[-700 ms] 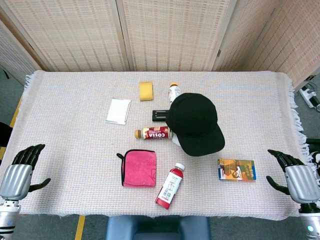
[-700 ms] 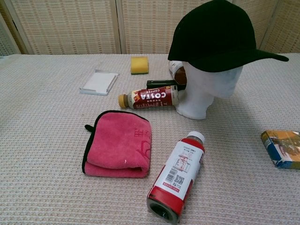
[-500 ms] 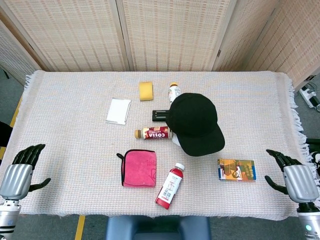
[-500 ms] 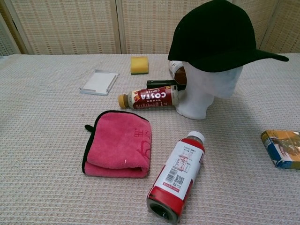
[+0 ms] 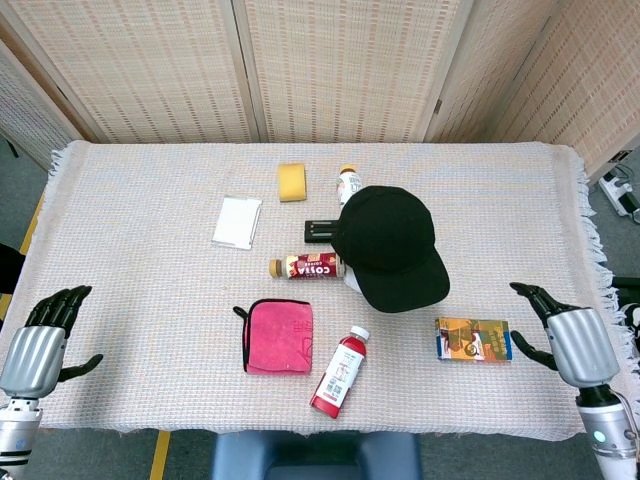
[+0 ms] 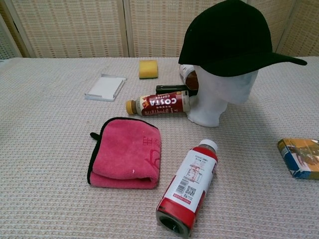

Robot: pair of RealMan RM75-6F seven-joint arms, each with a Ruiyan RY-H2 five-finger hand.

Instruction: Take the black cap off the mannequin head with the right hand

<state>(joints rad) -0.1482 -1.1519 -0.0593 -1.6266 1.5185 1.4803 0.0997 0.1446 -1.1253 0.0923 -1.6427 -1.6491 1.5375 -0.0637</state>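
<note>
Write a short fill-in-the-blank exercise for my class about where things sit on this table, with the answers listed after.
1. The black cap sits on a white ____ head.
2. The folded pink cloth has a ____ border.
3. The Costa bottle lies on its ____.
4. The right hand holds ____, its fingers apart.

Answers: mannequin; black; side; nothing

Left hand: seen at the near left corner of the surface in the head view, silver back turned up, dark fingers spread and extended forward, nothing held.

Right hand: seen at the near right edge, back up, fingers parted and angled inward, nothing held.

Neither hand is shown in the chest view.
</note>
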